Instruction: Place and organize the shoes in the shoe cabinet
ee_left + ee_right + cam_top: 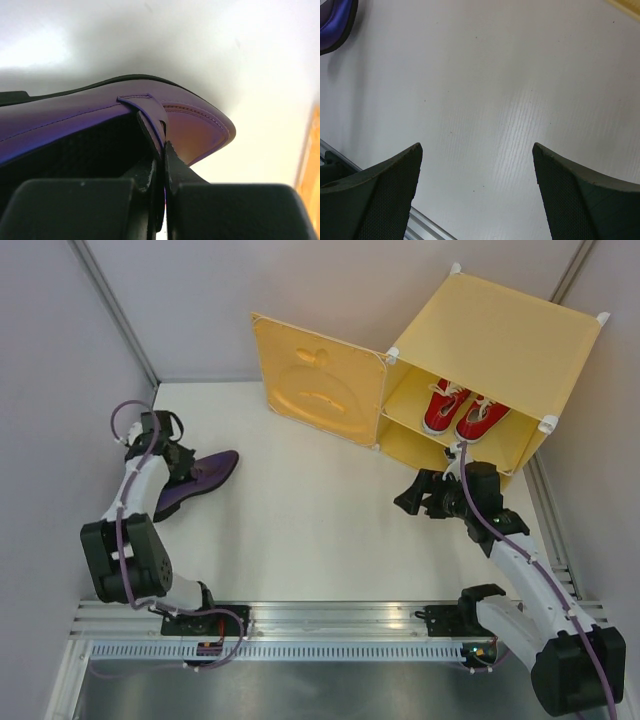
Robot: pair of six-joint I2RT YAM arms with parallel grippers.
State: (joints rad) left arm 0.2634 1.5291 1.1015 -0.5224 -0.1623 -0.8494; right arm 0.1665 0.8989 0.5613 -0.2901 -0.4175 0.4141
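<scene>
Left jaws clamped on the strap of a purple loafer (208, 478), left side of the tabletop (320, 520). Right jaws wide open, holding nothing, just in front of the cabinet (500, 330) at far right. Red sneakers (462, 412) sit in its upper compartment, door (315, 380) open.

light: bright, even | shadows: soft | left wrist: overexposed, close-up blurred
</scene>
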